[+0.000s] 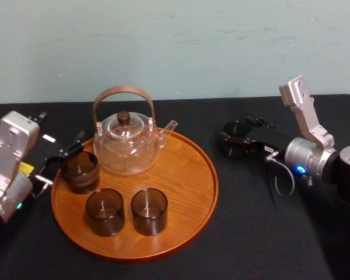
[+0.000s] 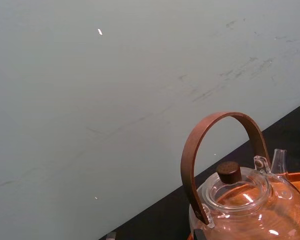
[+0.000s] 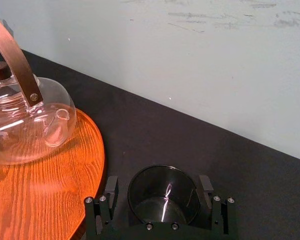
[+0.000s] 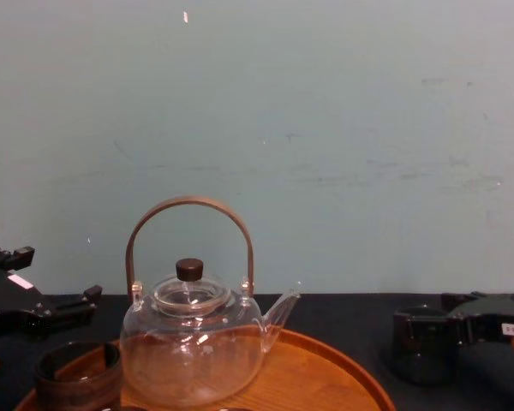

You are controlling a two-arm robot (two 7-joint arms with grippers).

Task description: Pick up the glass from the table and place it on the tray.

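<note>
Smoky cylindrical glass [image 3: 162,202] within spread right gripper [image 3: 158,182], beside round wooden tray [image 3: 40,192].

Clear teapot [image 1: 127,143], black table [image 1: 239,233], possibly scuffed wall [image 1: 175,46]

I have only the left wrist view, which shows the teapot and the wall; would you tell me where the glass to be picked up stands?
Observer: The glass stands on the black table, right of the tray, between the open fingers of the right gripper.
Operator: Thank you. How many glasses are on the tray?
Observer: Three dark glasses: one left of the teapot and two in front of it.
Operator: And where is the left gripper?
Observer: The left gripper is at the tray's left edge, beside the leftmost of those glasses.
</note>
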